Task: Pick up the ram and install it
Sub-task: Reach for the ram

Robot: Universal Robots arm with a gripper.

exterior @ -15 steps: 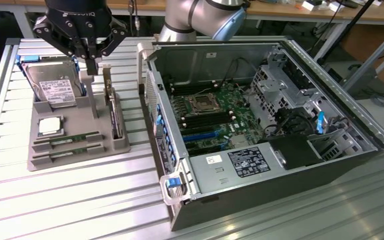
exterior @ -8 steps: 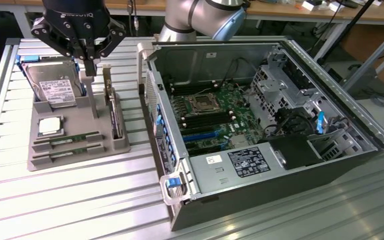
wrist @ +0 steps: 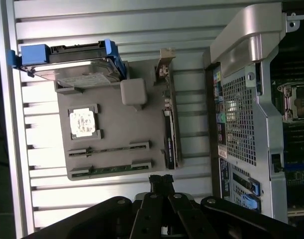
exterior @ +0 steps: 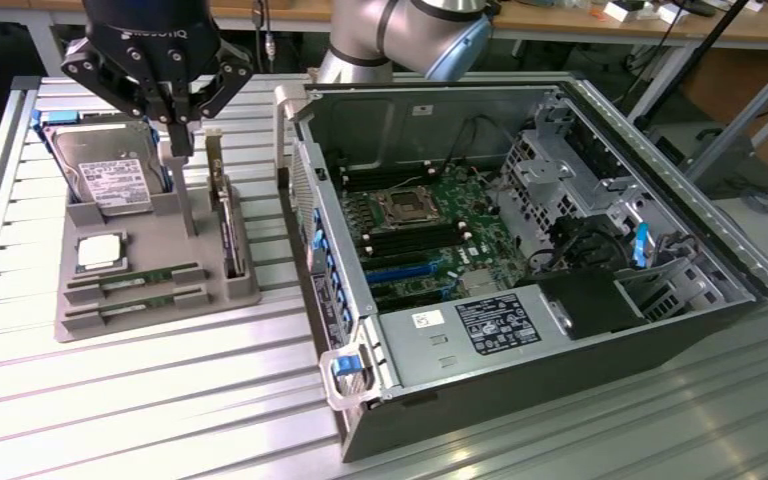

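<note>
A single robot arm (exterior: 373,35), silver-grey with a blue-capped joint, reaches in from the far side of the exterior view. Its black gripper (exterior: 179,142) hangs at that view's left and points straight down. The linkages spread wide at the body and draw together below. In the wrist view the two fingers (wrist: 157,186) sit pressed tip to tip, with nothing between them.

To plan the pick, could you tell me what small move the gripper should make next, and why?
Probably shift the gripper across the tray toward the ram: it hangs shut by the hard drive, while both sticks lie untouched in their slots.
</note>
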